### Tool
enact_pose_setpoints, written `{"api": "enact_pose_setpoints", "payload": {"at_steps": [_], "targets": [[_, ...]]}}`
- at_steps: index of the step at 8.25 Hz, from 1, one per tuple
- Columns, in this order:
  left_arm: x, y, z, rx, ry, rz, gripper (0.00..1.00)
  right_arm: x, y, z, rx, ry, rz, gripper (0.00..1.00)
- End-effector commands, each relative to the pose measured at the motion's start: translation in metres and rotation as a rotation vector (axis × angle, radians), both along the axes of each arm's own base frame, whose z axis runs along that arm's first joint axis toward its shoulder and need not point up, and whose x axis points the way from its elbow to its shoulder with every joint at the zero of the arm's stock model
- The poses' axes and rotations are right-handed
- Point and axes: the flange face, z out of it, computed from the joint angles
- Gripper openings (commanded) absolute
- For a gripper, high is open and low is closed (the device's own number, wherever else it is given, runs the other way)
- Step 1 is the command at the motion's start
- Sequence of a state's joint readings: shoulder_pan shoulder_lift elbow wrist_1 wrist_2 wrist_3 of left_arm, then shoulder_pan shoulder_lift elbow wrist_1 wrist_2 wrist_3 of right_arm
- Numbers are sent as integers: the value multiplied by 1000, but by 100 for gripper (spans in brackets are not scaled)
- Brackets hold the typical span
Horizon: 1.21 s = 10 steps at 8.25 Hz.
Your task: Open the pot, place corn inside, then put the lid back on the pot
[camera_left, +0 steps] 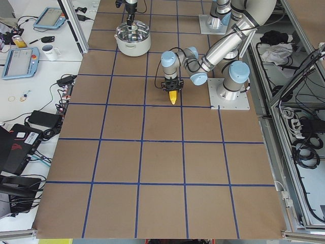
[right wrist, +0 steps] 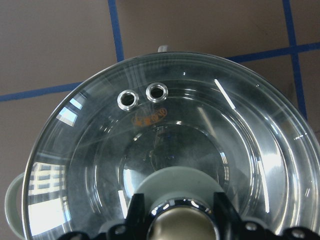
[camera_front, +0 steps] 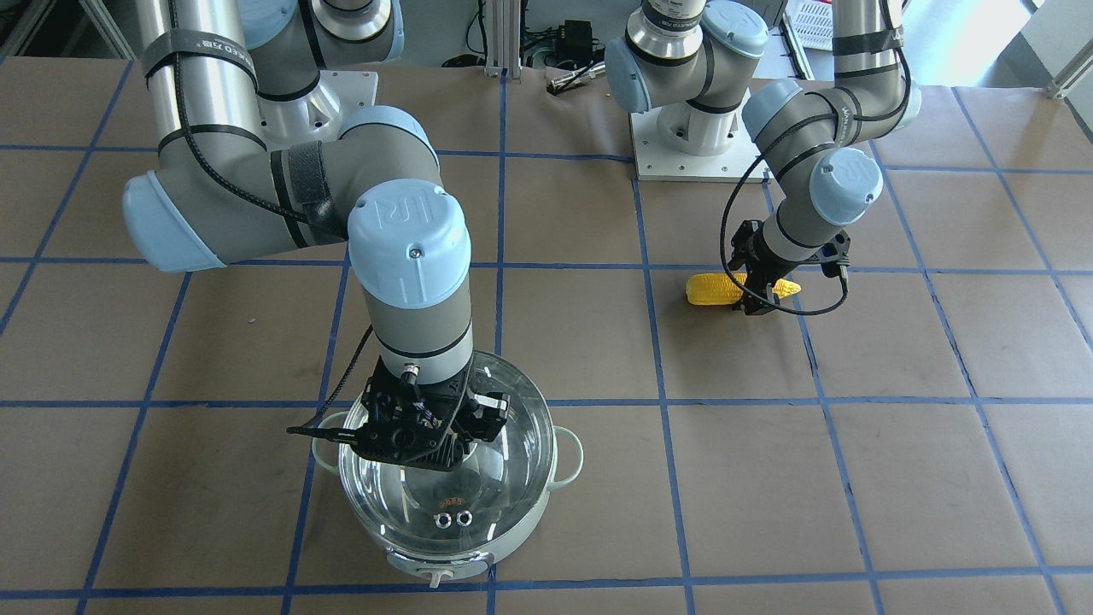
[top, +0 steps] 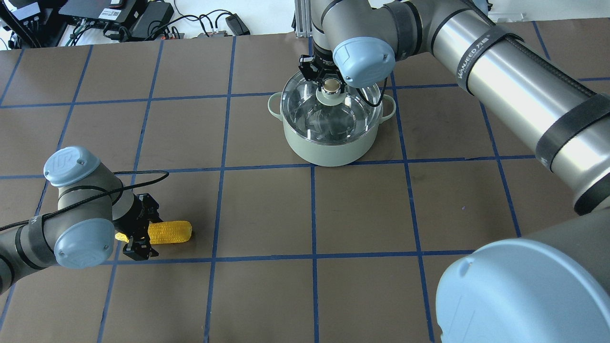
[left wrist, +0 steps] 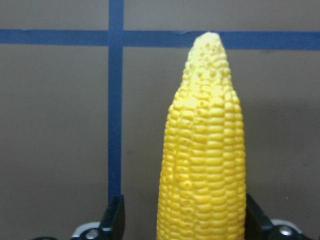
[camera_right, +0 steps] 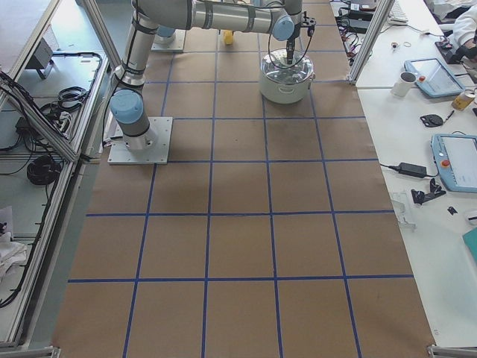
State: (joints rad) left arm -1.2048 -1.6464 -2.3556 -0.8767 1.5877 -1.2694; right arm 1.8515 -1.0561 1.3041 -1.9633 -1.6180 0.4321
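The pale mint pot (top: 329, 150) stands on the brown table with the clear glass lid (top: 355, 107) resting on it. The lid's two vent rings (right wrist: 142, 96) show in the right wrist view. My right gripper (top: 329, 78) hangs over the lid's centre, and its fingers (right wrist: 136, 207) press both sides of the beige knob (top: 332, 85). The yellow corn (top: 169, 232) lies flat on the table, far from the pot. My left gripper (top: 138, 236) is open astride the corn's middle. In the left wrist view a gap shows beside the corn (left wrist: 205, 165).
Blue tape lines grid the table. The arms' white base plates (camera_front: 683, 145) sit at the robot's side. Cables and power bricks (top: 143, 19) lie beyond the far edge. A side bench with tablets and a mug (camera_right: 447, 82) runs along the pot's end.
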Motion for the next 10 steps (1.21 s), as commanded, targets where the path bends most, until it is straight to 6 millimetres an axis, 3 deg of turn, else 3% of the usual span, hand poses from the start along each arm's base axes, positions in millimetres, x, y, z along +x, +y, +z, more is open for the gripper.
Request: {"api": "enact_pose_setpoints", "payload": {"at_steps": [1, 2, 3, 4, 7, 8, 10], "targets": [[0, -1, 3, -9, 1, 2, 12, -5, 9, 43, -59, -13, 14, 31], [0, -3, 7, -17, -7, -9, 5, -10, 17, 61, -73, -12, 14, 31], [1, -3, 7, -12, -8, -11, 0, -16, 35, 93, -98, -17, 47, 31], [4, -12, 17, -35, -20, -15, 0, -32, 53, 113, -65, -5, 46, 31], [24, -64, 80, -50, -25, -18, 0, -76, 99, 145, -45, -49, -2, 34], [25, -85, 104, -41, -20, -30, 0, -97, 114, 147, -18, -41, -9, 33], [4, -122, 153, -134, -47, -44, 0, -167, 125, 159, 54, -14, 18, 33]]}}
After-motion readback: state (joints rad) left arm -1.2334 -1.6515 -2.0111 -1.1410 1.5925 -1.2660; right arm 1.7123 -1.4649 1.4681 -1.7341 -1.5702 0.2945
